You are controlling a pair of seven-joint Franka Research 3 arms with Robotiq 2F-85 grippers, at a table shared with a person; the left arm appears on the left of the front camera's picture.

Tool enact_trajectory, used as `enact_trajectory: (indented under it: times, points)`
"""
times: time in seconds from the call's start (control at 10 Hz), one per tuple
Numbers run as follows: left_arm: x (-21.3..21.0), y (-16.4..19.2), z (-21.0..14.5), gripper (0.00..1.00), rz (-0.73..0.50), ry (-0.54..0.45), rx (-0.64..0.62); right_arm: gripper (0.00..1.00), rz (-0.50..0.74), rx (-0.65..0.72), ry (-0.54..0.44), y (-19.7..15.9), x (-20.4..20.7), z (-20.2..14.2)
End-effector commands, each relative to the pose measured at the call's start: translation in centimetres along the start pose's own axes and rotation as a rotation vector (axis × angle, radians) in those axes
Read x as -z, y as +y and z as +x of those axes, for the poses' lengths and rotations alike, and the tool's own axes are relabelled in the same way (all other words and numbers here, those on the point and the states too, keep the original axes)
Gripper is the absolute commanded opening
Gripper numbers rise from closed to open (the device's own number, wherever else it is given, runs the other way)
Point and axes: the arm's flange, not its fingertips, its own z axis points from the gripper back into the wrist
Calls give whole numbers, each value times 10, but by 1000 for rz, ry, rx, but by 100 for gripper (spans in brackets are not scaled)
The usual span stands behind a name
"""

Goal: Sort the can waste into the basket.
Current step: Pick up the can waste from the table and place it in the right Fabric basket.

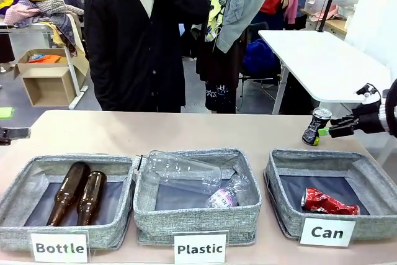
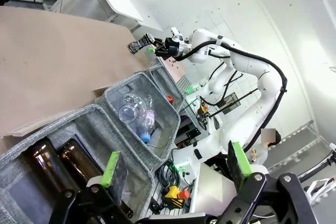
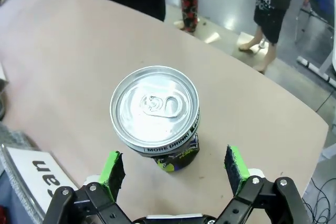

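The black can stands upright between the right gripper's wide-open, empty jaws; an off-centre closing could tip it or send it rolling away

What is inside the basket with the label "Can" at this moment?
Inside the Can basket lies one crushed red can on the dark lining. The near wall and its label hide the front strip of the floor. The black can stands outside.

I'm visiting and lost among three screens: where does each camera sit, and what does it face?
Front: between the arms, facing the person across the Can basket; right tool enters.
Left wrist: above the bins; left tool open.
Right wrist: over the black can; own tool open.
Shared: the black can, front and right wrist.
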Motion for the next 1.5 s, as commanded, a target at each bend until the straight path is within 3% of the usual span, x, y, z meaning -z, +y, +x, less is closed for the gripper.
enact_trajectory:
  times: [0.0, 0.8, 1.0, 1.1, 1.2, 1.3, 1.4]
  points:
    - [2, -2, -2, 100, 7, -4, 15, 100, -17, -30, -53, -2, 16, -5]
    - [2, -2, -2, 100, 7, -4, 15, 100, -72, 30, -191, -4, 44, 4]
    - [2, -2, -2, 100, 7, -4, 15, 100, -25, 40, -180, -2, 43, 2]
    - [2, -2, -2, 100, 7, -4, 15, 40, -3, 33, -174, -2, 42, 2]
    - [2, -2, -2, 100, 7, -4, 15, 40, -2, 35, -174, -3, 42, 2]
    - [2, -2, -2, 100, 7, -4, 15, 0, 6, 36, -172, -3, 42, 3]
    - [2, -2, -2, 100, 7, -4, 15, 35, 12, 35, -168, -3, 42, 3]
